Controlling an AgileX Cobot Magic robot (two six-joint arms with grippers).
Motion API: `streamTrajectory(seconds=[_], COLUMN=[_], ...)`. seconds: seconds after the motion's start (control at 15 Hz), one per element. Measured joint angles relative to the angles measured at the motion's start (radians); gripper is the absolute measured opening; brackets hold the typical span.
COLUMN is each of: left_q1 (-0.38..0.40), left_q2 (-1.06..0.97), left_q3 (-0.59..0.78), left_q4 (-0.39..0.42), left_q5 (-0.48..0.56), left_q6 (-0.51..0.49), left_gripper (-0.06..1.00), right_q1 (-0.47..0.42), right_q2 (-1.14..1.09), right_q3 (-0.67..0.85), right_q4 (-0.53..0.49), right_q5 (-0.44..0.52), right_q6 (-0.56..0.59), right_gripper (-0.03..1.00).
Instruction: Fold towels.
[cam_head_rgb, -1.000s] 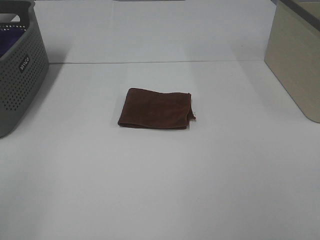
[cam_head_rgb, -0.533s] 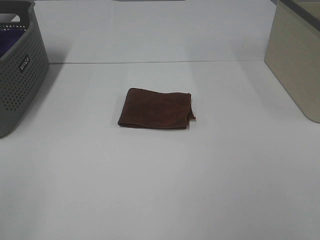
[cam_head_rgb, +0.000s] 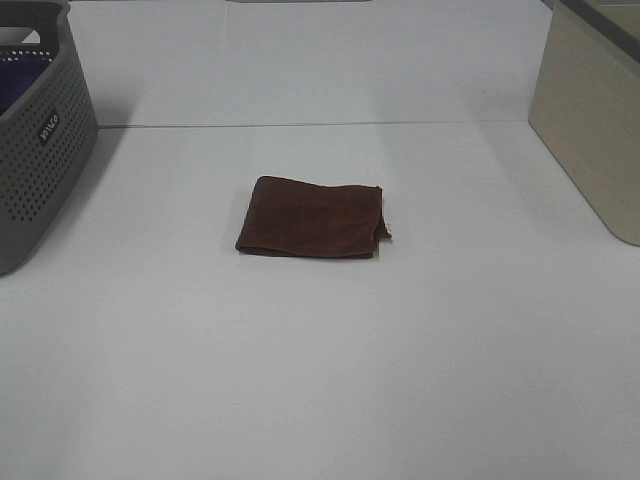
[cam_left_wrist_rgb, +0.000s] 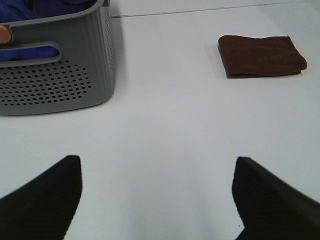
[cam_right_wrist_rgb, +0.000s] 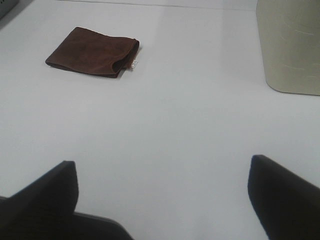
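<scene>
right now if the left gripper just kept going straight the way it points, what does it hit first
Probably nothing soon: the open left gripper faces bare table. The grey basket lies to one side, the folded brown towel to the other; depth is unclear.

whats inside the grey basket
The grey perforated basket holds blue or purple fabric near its top, also showing through the handle slot. An orange bit shows at the frame's edge. Anything deeper is hidden by the walls.

Folded reddish-brown towel (cam_head_rgb: 312, 217) lying flat mid-table, white table (cam_head_rgb: 320, 350), grey perforated basket (cam_head_rgb: 40, 140) at far left edge, beige bin (cam_head_rgb: 590, 120) at far right
</scene>
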Motion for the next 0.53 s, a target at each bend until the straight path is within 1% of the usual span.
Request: streamTrajectory(seconds=[0.53], left_q1=[0.000], left_q2=[0.000], left_q3=[0.000], left_q4=[0.000], left_q5=[0.001], left_q6=[0.000], left_gripper=[0.78], right_q1=[0.000], right_q2=[0.000], right_q3=[0.001], right_q4=[0.014], right_q5=[-0.001], right_q6=[0.000], right_gripper=[0.87])
